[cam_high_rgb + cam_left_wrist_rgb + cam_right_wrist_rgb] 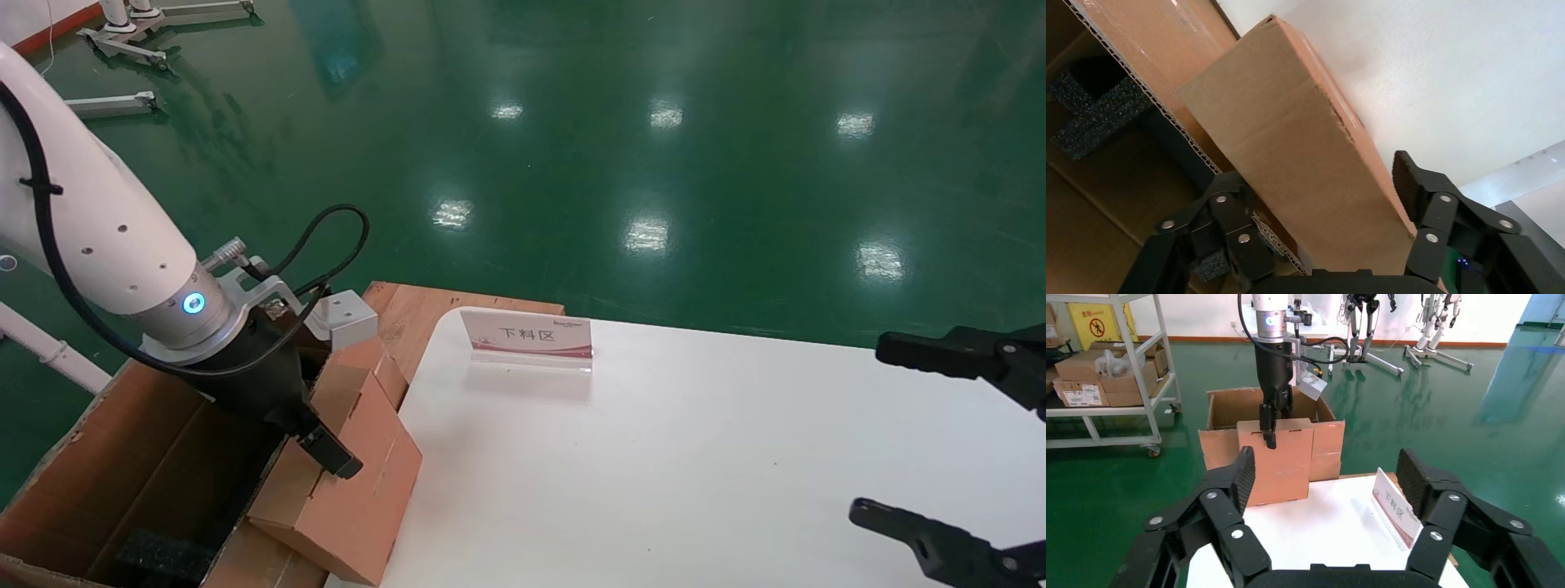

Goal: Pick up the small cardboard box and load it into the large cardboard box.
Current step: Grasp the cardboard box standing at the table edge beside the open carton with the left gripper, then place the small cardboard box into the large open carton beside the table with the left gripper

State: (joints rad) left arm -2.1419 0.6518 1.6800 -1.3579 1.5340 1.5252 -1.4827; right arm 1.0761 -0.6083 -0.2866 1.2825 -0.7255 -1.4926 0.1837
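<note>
The small cardboard box (347, 482), between the open fingers of the left end effector (327, 449), leans over the table (695, 474) edge against the large cardboard box's (147, 457) near wall, blocking that side. Behind it the carton's interior lies open, with black foam blocks (159, 554) on its floor. A sign stand (527, 339) occupies the table's far edge; the surface toward the spread right end effector (940, 441) is free.

A white table (695, 474) is seen above a glossy green floor (654, 122). A small label stand (527, 336) is set on the table near its far edge. The large cardboard box (122, 465) is placed just beside the table's left edge.
</note>
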